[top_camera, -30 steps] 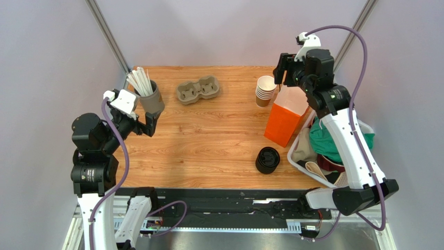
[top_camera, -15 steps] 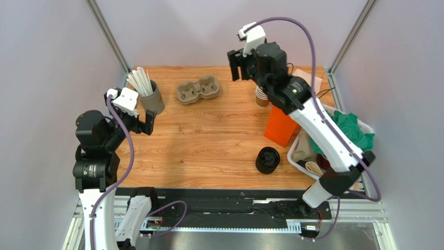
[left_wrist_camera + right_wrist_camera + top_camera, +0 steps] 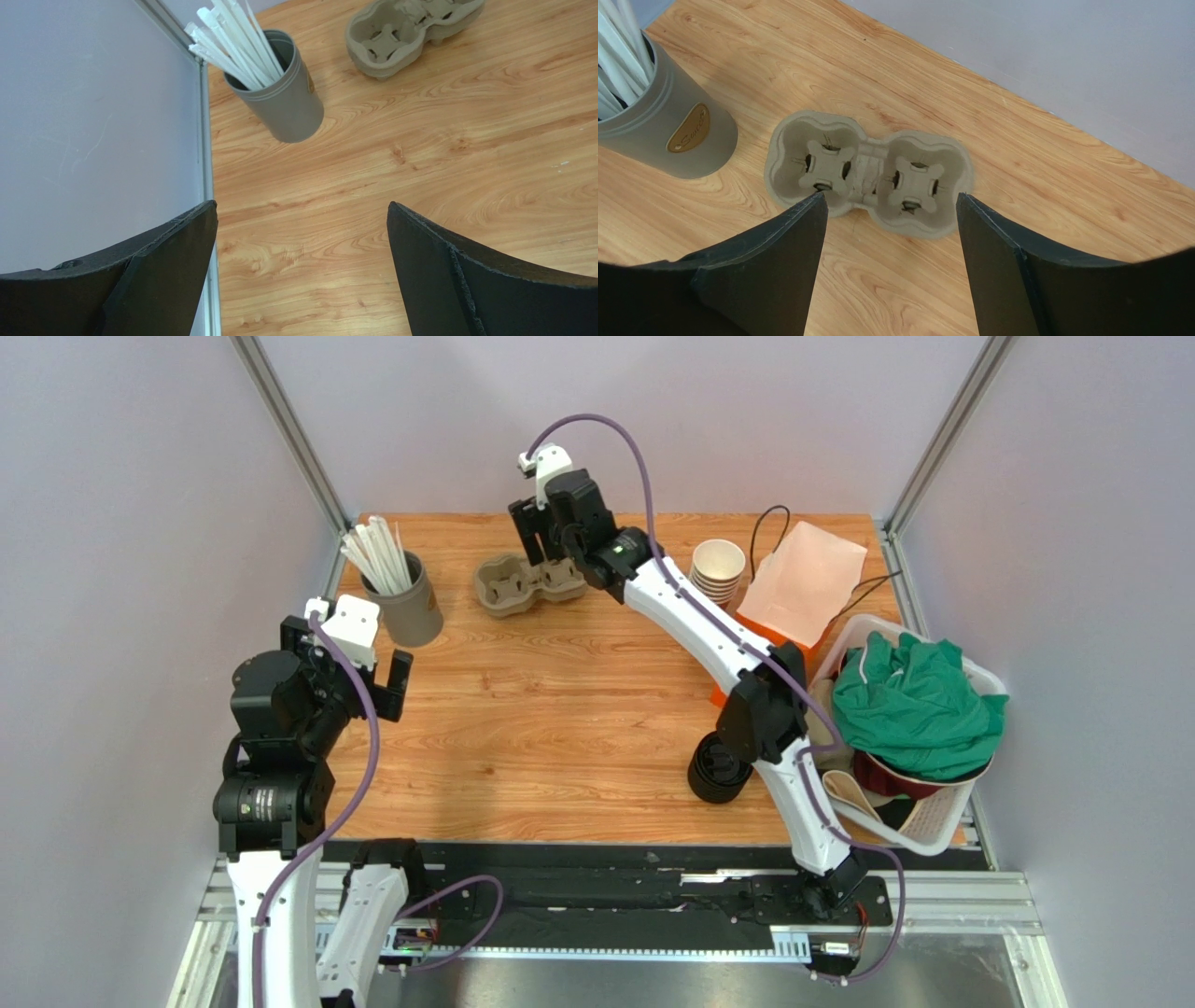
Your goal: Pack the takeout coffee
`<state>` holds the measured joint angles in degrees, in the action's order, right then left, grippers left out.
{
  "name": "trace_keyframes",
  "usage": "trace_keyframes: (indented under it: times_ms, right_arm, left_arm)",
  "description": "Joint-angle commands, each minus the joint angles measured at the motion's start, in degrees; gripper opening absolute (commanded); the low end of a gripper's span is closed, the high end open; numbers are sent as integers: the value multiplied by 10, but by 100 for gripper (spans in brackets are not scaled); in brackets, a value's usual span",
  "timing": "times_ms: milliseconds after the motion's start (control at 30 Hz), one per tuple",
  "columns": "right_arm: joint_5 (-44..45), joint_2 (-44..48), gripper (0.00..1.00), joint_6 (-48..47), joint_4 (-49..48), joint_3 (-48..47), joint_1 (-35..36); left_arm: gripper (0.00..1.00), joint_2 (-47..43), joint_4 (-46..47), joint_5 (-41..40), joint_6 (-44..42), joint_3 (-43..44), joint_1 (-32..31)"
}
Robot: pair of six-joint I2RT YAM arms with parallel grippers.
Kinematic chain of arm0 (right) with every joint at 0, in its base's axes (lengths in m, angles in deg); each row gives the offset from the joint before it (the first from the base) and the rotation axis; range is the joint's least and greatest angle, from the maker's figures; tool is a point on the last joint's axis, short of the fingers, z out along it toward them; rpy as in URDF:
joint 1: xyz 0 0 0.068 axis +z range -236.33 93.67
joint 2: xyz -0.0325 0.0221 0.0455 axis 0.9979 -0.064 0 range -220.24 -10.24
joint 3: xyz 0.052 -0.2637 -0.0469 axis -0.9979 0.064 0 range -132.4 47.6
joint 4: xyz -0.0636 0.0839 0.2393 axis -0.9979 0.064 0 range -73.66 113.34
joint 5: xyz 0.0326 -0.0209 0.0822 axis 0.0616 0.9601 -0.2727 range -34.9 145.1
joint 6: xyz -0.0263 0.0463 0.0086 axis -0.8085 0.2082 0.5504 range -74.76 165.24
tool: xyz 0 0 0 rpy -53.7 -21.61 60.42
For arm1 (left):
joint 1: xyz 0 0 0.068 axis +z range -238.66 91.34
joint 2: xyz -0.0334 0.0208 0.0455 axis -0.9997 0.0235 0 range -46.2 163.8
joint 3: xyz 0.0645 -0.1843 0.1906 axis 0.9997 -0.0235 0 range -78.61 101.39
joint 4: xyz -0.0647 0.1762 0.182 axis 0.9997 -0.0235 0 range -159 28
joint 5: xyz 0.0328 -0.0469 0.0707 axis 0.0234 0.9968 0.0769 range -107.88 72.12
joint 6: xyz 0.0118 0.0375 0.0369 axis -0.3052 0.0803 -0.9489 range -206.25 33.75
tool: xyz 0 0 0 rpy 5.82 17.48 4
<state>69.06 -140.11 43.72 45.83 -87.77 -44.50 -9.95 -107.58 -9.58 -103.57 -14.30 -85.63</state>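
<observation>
Table (image 3: 561,714) centre: bare wood, open from 6 to 8 o'clock. 11 o'clock: straw holder (image 3: 407,605) in the corner. 12 o'clock: cup carrier (image 3: 530,581), right gripper (image 3: 889,203) hanging over it, jaws apart. Right arm (image 3: 694,616) bars the diagonal from 5 to 12. Cup stack (image 3: 717,570), bag (image 3: 802,577) and basket (image 3: 929,829) crowd 1 to 4 o'clock.
</observation>
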Motion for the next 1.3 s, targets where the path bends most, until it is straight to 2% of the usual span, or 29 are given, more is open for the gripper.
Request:
trace_keyframes:
  times_ms: [0, 100, 233, 500, 1000, 1267]
  right_arm:
    - [-23, -48, 73, 35, -90, -51, 1]
    - [-33, -69, 72, 52, -125, -29, 0]
    - [-32, -127, 68, 90, -136, -52, -2]
    - [-53, -209, 68, 105, -124, -96, -1]
    - [-9, -239, 68, 58, -155, -104, 0]
    - [-5, -261, 63, 50, -173, -127, 0]
  left_arm:
    - [99, 3, 1, -47, -3, -8, 2]
    - [99, 9, 12, -38, 2, -10, 22]
    - [99, 22, 16, -5, 9, -16, 61]
    - [99, 22, 8, 19, 16, -20, 76]
    - [99, 22, 13, 30, 16, -36, 78]
    - [99, 27, 14, 32, 15, -38, 79]
